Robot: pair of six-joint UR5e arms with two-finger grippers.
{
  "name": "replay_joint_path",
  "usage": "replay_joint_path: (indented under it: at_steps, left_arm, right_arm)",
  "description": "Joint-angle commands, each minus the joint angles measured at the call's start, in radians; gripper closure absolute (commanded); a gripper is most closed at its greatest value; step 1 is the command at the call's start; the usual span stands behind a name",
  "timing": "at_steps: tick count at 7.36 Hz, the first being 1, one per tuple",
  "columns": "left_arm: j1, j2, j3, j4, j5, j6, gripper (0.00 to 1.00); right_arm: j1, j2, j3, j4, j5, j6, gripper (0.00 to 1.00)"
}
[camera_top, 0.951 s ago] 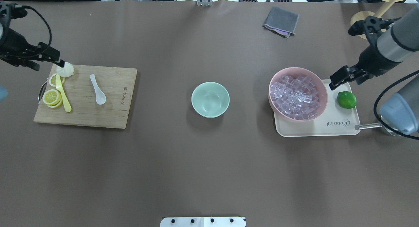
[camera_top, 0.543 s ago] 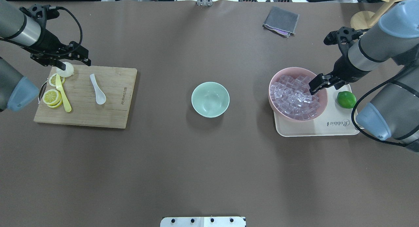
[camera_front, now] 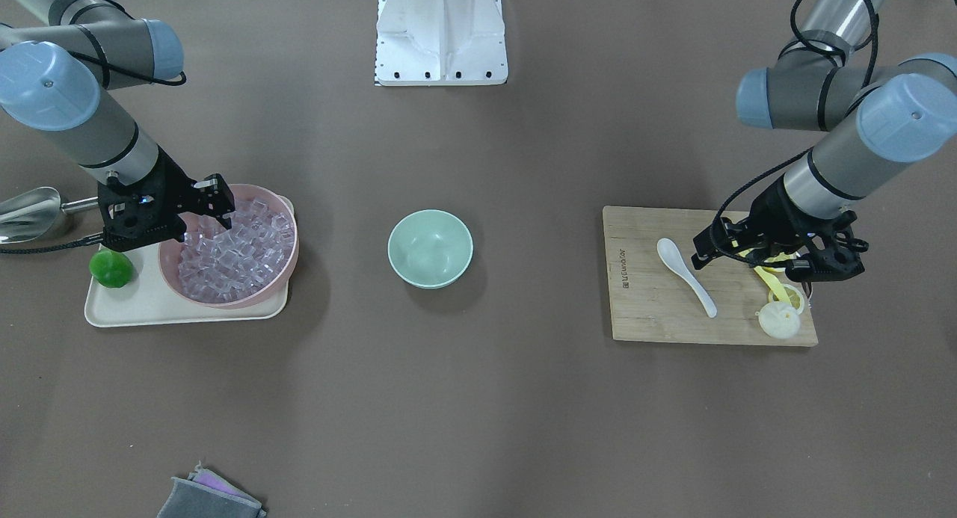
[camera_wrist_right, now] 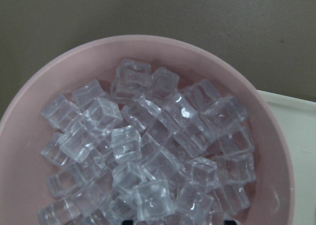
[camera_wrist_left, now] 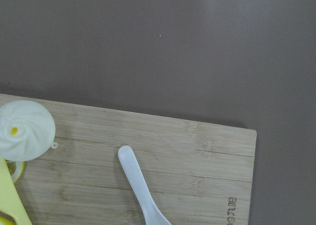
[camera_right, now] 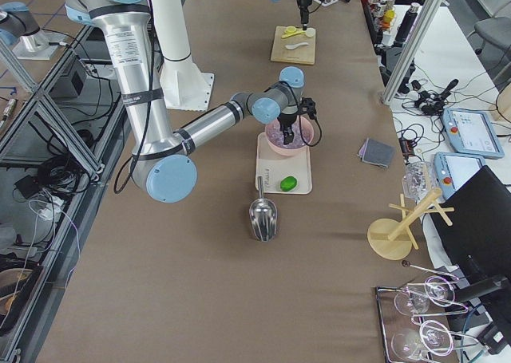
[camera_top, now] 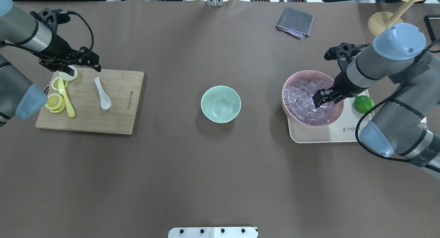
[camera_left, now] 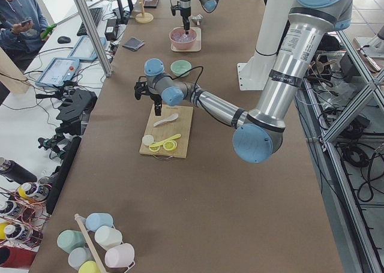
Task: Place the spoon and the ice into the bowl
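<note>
The white spoon (camera_top: 102, 94) lies on the wooden cutting board (camera_top: 113, 117), and it also shows in the front view (camera_front: 685, 265) and the left wrist view (camera_wrist_left: 139, 184). My left gripper (camera_top: 81, 67) hovers open over the spoon on the board. The mint-green bowl (camera_top: 220, 104) stands empty at the table's middle (camera_front: 430, 247). Many ice cubes (camera_top: 304, 102) fill the pink bowl (camera_top: 306, 74). My right gripper (camera_top: 325, 100) is open, low over the ice (camera_wrist_right: 148, 151), with nothing between its fingers.
Lemon slices (camera_top: 55, 102), a yellow utensil (camera_top: 66, 100) and a white bun (camera_top: 68, 74) lie on the board's left. The pink bowl and a lime (camera_top: 363, 104) sit on a cream tray (camera_top: 326, 136). A steel scoop (camera_front: 30, 210) lies beside it. A grey cloth (camera_top: 295, 22) is at the far side.
My right gripper has moved from beside the tray to over the ice in the pink bowl. My left gripper has moved right, to over the spoon.
</note>
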Motion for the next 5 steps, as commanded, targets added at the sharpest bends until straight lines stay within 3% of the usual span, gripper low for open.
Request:
replay_joint_path:
  at_steps: [1,3,4,5]
  left_arm:
    - [0.002,0.000,0.003,-0.001,0.000,0.001,0.02]
    - [0.002,0.000,0.002,-0.002,0.000,0.003,0.02]
    - [0.002,0.000,0.004,-0.001,0.000,0.003,0.02]
    - [0.002,0.000,0.007,-0.001,0.000,0.003,0.02]
  right_arm:
    - [-0.020,0.024,-0.019,0.002,-0.023,0.002,0.45]
    - [-0.022,0.048,-0.047,0.002,-0.023,-0.009,0.50]
    - [-0.022,0.056,-0.051,0.002,-0.023,-0.009,0.64]
    - [-0.022,0.056,-0.048,0.003,-0.020,-0.009,0.95]
